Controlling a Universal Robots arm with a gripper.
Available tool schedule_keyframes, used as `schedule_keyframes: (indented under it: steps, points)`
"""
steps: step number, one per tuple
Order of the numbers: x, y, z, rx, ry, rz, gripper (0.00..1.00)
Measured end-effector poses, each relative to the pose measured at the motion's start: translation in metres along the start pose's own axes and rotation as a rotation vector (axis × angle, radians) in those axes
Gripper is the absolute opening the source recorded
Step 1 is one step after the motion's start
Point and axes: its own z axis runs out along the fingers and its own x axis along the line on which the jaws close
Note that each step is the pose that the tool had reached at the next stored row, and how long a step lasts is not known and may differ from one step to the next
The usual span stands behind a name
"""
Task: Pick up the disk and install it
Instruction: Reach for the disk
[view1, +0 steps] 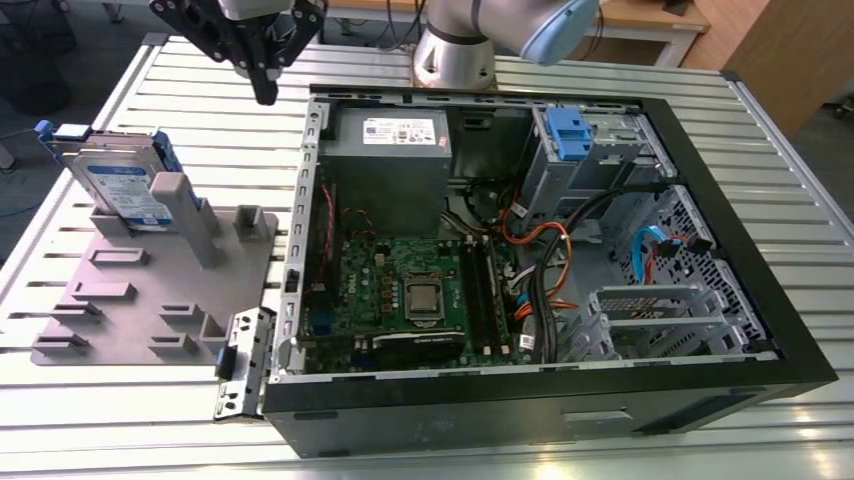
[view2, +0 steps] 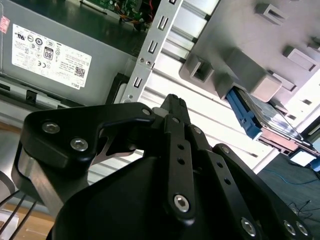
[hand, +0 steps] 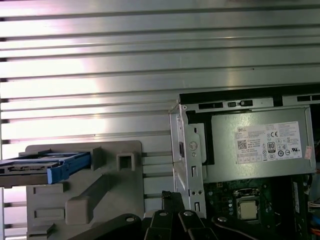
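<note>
The tool (view1: 266, 92) was seen closed, its fingertips pressed together with nothing held between them. It was poised above the slatted metal desk (view1: 134, 420), near the rear corner of the open computer case (view1: 441, 425). The disk (view1: 127, 185) was found standing on edge in a grey holder (view1: 134, 300) at the exterior view's left, well apart from the tool and outside the case.

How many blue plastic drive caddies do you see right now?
2. One frames the disk, propped in the gray fixture at the exterior view's left; the other, an empty blue bracket, sits in a drive bay of the computer case. More may be hidden.
</note>
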Motion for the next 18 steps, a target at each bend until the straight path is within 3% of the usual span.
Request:
schedule_keyframes:
  steps: [18]
  points:
    - [0.0447,-0.0034,-0.0004,0.0,-0.0004,0.0,0.11]
